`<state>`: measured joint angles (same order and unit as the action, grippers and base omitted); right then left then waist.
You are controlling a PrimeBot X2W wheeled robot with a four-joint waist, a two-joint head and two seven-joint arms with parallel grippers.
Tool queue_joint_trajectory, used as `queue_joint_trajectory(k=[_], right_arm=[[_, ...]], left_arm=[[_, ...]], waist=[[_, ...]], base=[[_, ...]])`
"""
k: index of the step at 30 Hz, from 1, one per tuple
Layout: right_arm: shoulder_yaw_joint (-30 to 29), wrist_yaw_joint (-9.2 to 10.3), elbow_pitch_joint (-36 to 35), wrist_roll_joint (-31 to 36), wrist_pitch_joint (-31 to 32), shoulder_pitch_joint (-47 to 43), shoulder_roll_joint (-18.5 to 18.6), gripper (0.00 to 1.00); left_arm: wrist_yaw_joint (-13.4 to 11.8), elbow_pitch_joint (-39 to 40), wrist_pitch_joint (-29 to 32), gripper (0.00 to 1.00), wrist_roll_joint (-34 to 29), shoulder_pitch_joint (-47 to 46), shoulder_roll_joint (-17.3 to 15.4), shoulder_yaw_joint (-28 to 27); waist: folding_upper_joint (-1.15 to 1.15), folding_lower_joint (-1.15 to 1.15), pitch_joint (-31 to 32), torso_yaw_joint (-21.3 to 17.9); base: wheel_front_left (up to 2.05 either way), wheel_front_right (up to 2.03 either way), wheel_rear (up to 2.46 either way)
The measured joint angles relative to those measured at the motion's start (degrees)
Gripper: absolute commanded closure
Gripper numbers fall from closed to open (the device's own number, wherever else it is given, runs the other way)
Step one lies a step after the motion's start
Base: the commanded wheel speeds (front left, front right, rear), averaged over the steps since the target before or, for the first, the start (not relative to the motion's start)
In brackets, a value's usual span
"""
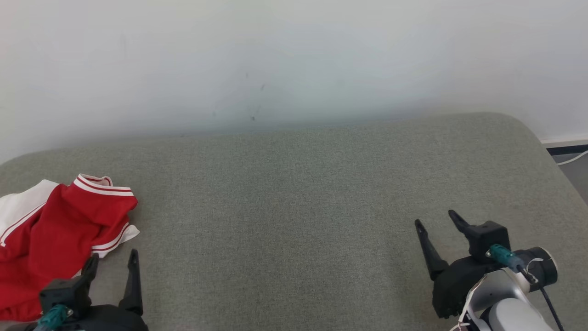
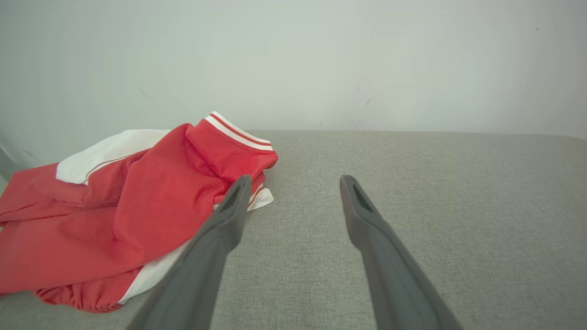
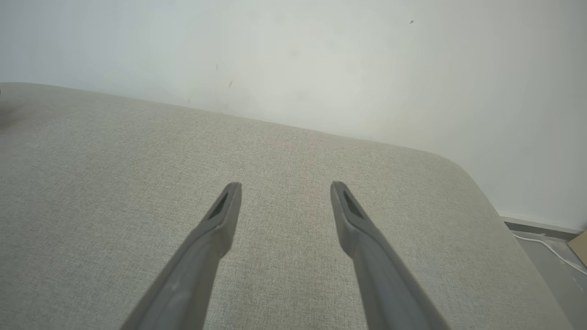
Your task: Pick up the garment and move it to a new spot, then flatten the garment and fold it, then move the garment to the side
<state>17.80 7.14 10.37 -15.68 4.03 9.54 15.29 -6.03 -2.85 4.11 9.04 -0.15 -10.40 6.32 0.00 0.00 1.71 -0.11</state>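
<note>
Crumpled red-and-white jersey garment (image 1: 55,230) sits far left on grey fabric couch (image 1: 294,207), just beside left gripper (image 1: 112,262), jaws spread, empty; right gripper (image 1: 436,220), also spread, well apart.

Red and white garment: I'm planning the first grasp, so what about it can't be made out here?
- Head view: the red and white garment runs past the left edge, and the left gripper body covers its near corner.
- Left wrist view: one finger covers part of its near edge, and the left edge crops the rest.
- Both views: crumpled folds hide its sleeves and full shape.
</note>
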Motion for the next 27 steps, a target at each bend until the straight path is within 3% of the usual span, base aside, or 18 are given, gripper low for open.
queue_joint_trajectory(k=[13,27], right_arm=[[-6.6,0.01,-2.5,-0.5,-1.3,-1.5,0.2,0.00],[-6.7,0.01,-4.5,-0.9,-1.4,-4.1,0.6,0.00]], left_arm=[[-0.5,2.3,1.2,0.00,0.2,1.7,0.0,-3.8],[-0.5,3.8,3.4,0.00,0.1,3.4,-0.1,-3.4]], waist=[[0.00,0.00,-0.2,0.0],[0.00,0.00,-0.5,0.2]], base=[[0.00,0.00,0.00],[0.00,0.00,0.00]])
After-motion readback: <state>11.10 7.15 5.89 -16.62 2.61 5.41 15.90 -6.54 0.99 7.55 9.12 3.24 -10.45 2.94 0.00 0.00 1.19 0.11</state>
